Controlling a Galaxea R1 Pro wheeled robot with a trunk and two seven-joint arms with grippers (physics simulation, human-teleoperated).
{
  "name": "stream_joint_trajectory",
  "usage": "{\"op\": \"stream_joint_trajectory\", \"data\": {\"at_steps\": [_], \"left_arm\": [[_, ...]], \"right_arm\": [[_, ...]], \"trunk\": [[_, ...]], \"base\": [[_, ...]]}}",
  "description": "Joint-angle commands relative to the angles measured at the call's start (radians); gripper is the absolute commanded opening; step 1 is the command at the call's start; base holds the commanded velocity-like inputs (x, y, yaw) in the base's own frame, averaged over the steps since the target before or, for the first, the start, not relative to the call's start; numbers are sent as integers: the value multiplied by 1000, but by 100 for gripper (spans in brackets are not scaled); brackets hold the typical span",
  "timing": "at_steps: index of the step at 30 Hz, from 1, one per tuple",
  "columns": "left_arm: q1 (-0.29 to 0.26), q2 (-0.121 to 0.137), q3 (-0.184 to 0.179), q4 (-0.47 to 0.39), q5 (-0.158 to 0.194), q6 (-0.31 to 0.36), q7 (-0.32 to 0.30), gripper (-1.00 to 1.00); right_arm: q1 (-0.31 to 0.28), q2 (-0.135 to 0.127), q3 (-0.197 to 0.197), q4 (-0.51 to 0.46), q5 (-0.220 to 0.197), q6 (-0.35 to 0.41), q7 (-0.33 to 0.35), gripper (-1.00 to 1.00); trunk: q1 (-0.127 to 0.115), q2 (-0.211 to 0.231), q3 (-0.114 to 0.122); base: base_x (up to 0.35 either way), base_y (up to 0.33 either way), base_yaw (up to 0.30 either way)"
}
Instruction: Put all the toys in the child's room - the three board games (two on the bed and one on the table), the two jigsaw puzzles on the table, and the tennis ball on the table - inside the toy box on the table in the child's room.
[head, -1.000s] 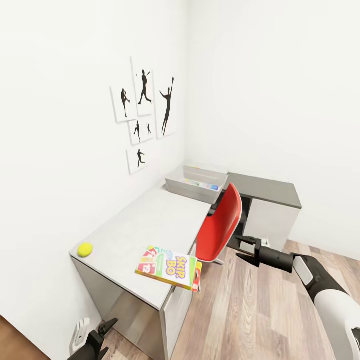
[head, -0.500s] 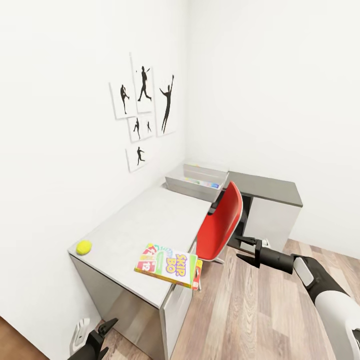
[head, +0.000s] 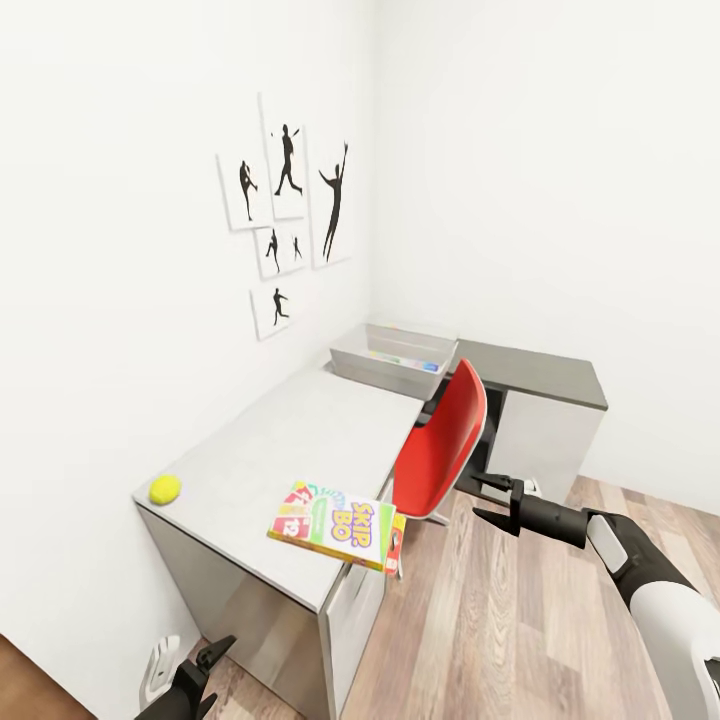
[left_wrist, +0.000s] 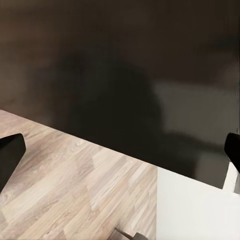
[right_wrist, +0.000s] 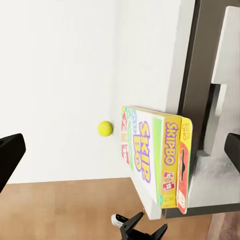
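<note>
From the head camera, the table (head: 300, 440) runs along the left wall toward the corner, its pale grey top carrying three of the task's things. The tennis ball (head: 165, 489) sits near the front left corner, close to the wall edge. The Skip-Bo board game (head: 333, 523) lies flat at the front right corner, well apart from the ball, with one end jutting past the table's edge. At the far end the toy box (head: 392, 360) stands on the tabletop, and a strip of bright colours shows inside it, too small to name. A red chair (head: 443, 450) is pushed in beside the table, and a lower cabinet with a dark top (head: 545, 372) fills the corner beyond it. Framed silhouettes of ball players (head: 285, 220) hang on the wall above. The right gripper (head: 485, 500) hovers over the wood floor (head: 500, 620) just right of the chair, empty, its two fingers spread apart and pointing toward the table. The left gripper (head: 205, 665) shows low at the picture's bottom edge in front of the table; there I cannot tell how its fingers stand. The left wrist camera settles that: two dark fingertips (left_wrist: 10, 155) sit far apart at the picture's edges with nothing between them, before a dark panel and wood flooring. The right wrist camera looks along the tabletop, showing the game box's (right_wrist: 157, 155) yellow spine lettered "SKIPBO" and a separate red UNO box beside it, the ball (right_wrist: 105, 128) beyond it, and the left gripper (right_wrist: 145, 231) small in the distance.
</note>
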Motion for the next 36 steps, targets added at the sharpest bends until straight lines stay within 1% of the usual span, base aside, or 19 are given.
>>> {"op": "stream_joint_trajectory", "data": {"at_steps": [1, 26, 36], "left_arm": [[0, 0, 2, -1, 4, 6, -1, 100], [0, -1, 2, 0, 4, 3, -1, 100], [0, -1, 2, -1, 4, 3, -1, 100]], "right_arm": [[-1, 0, -3, 0, 5, 3, 5, 100], [-1, 7, -3, 18, 7, 3, -7, 100], [-1, 27, -2, 26, 8, 3, -12, 100]], "trunk": [[4, -8, -4], [100, -183, -82], [138, -253, -114]], "base": [[0, 0, 0], [0, 0, 0], [0, 0, 0]]}}
